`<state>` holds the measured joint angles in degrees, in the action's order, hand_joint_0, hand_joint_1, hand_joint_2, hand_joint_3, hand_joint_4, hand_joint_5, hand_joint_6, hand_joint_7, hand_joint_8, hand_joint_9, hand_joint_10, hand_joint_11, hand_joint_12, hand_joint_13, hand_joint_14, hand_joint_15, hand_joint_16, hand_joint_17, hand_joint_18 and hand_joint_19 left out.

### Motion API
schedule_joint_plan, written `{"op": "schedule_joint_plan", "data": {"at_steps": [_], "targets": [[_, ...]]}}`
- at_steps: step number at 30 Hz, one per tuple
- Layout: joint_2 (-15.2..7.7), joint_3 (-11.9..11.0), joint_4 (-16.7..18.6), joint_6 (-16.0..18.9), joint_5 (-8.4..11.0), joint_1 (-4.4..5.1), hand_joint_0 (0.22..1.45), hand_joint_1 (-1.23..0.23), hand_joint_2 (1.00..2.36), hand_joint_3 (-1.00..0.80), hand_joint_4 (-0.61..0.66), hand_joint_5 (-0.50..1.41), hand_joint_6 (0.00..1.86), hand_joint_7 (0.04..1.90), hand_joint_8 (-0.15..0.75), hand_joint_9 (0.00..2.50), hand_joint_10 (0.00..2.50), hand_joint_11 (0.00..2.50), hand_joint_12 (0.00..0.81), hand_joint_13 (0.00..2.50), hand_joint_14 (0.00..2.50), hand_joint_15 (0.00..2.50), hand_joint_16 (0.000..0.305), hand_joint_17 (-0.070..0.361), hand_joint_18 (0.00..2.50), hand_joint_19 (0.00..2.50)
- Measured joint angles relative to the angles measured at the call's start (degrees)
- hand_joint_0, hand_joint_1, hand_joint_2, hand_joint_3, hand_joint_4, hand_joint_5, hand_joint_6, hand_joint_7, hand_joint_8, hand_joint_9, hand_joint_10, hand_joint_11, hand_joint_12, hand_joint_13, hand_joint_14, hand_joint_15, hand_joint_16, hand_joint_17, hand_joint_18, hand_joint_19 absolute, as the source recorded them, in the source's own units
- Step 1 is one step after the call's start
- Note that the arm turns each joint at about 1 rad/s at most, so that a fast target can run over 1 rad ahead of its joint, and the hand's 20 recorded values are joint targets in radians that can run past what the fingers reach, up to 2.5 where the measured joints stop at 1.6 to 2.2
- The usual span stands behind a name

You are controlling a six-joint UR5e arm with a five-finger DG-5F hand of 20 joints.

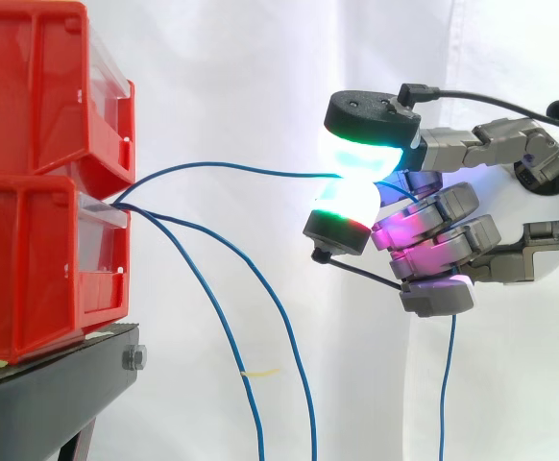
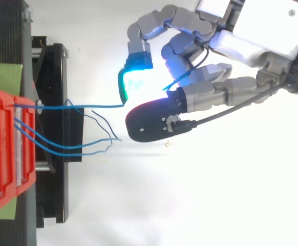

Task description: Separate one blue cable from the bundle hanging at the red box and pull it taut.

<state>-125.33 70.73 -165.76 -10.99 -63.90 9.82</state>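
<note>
Red bins (image 1: 39, 182) are stacked at the left on a black stand (image 1: 59, 384). Three thin blue cables come out between them. One blue cable (image 1: 231, 168) runs nearly level to the right, into my hand (image 1: 452, 240), where two glowing pads (image 1: 352, 182) pinch it. Its free end (image 1: 448, 384) hangs below my hand. The other two cables (image 1: 251, 327) droop down from the bins. In the top view the held cable (image 2: 82, 106) runs from the bins (image 2: 5, 154) to my hand (image 2: 210, 87), apart from the two slack ones (image 2: 72, 146).
A white curtain (image 1: 260, 77) hangs behind everything. The black stand (image 2: 62, 133) juts out under the bins, and a green strip (image 2: 3, 77) lies on it beside them. Open room lies between bins and hand.
</note>
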Motion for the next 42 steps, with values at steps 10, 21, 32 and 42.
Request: {"op": "schedule_joint_plan", "data": {"at_steps": [10, 21, 32, 42], "targets": [[0.0, 0.0, 0.0, 0.0, -0.02, -0.01, 0.66, -0.76, 1.02, -0.05, 0.16, -0.15, 0.94, 1.43, 0.359, 0.93, 1.88, 1.36, 0.357, 1.1, 1.88, 1.34, 0.044, 0.098, 1.2, 1.29], [0.0, 0.0, 0.0, 0.0, -0.02, 0.0, 0.66, -0.76, 1.02, -0.05, 0.16, -0.15, 0.94, 1.43, 0.36, 0.94, 1.88, 1.37, 0.361, 1.11, 1.88, 1.35, 0.043, 0.098, 1.2, 1.29], [0.0, 0.0, 0.0, 0.0, -0.01, -0.04, 0.66, -0.76, 1.02, -0.05, 0.16, -0.15, 0.94, 1.43, 0.361, 0.94, 1.87, 1.38, 0.356, 1.11, 1.88, 1.37, 0.044, 0.099, 1.2, 1.28], [0.0, 0.0, 0.0, 0.0, -0.01, -0.03, 0.66, -0.76, 1.02, -0.05, 0.16, -0.15, 0.94, 1.44, 0.36, 0.94, 1.87, 1.38, 0.352, 1.11, 1.88, 1.37, 0.044, 0.099, 1.2, 1.29]]}}
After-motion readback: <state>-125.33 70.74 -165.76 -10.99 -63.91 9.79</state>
